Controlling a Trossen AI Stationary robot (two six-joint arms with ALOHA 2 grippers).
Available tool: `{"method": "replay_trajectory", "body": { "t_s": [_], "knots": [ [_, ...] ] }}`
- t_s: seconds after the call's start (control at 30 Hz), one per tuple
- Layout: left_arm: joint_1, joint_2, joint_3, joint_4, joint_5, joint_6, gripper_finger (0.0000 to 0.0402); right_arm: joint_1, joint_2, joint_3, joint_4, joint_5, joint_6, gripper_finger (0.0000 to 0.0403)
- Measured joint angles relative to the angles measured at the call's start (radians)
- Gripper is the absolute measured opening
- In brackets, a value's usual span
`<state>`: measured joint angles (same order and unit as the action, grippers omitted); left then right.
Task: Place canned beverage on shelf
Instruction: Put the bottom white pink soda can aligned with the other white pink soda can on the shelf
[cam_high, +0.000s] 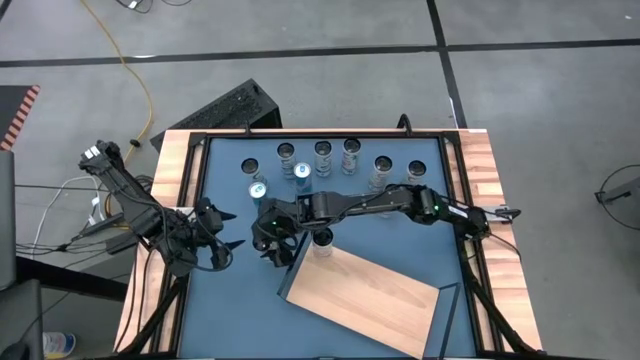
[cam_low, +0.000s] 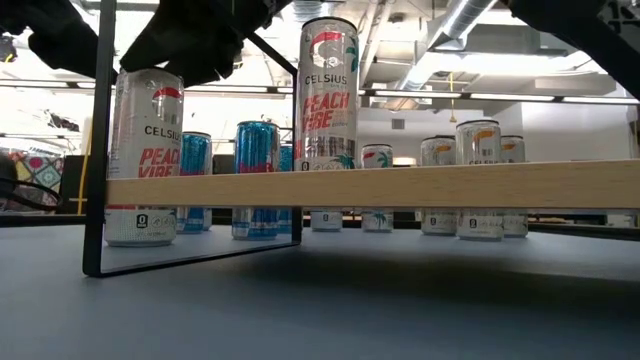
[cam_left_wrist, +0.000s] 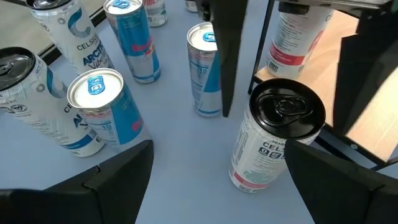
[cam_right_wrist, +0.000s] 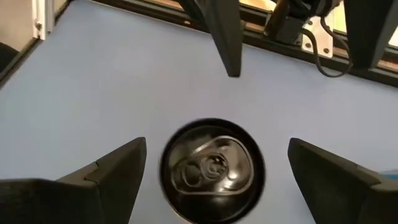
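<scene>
A white Celsius can with a black top (cam_left_wrist: 280, 134) stands upright on the blue table beside the shelf's dark leg (cam_low: 100, 150). My right gripper (cam_right_wrist: 217, 149) hangs open over that can (cam_right_wrist: 211, 169), one finger on each side of its top and not touching it. The shelf (cam_high: 360, 295) is a light-wood board raised on dark legs. Another Celsius can (cam_low: 328, 95) stands on the shelf's far left corner. My left gripper (cam_high: 228, 243) waits open at the table's left side, pointing toward the black-topped can.
Several more cans (cam_high: 322, 152) stand in a row along the table's far side, with blue cans (cam_high: 258, 188) nearer the left. Wooden strips (cam_high: 175, 170) edge the table. Most of the shelf board (cam_low: 450, 185) is bare.
</scene>
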<state>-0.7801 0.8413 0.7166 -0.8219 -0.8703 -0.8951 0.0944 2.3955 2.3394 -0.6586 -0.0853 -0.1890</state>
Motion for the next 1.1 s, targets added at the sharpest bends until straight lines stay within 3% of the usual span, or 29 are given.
{"method": "replay_trajectory", "body": {
  "t_s": [0.87, 1.1],
  "knots": [
    [0.000, 0.000, 0.000, 0.000, -0.001, 0.003, 0.0348, 0.001, -0.003, 0.001, -0.052, 0.004, -0.034, 0.0264],
    [0.000, 0.000, 0.000, 0.000, -0.001, 0.010, 0.0348, 0.001, -0.003, 0.002, -0.067, 0.040, -0.054, 0.0212]
  ]
}}
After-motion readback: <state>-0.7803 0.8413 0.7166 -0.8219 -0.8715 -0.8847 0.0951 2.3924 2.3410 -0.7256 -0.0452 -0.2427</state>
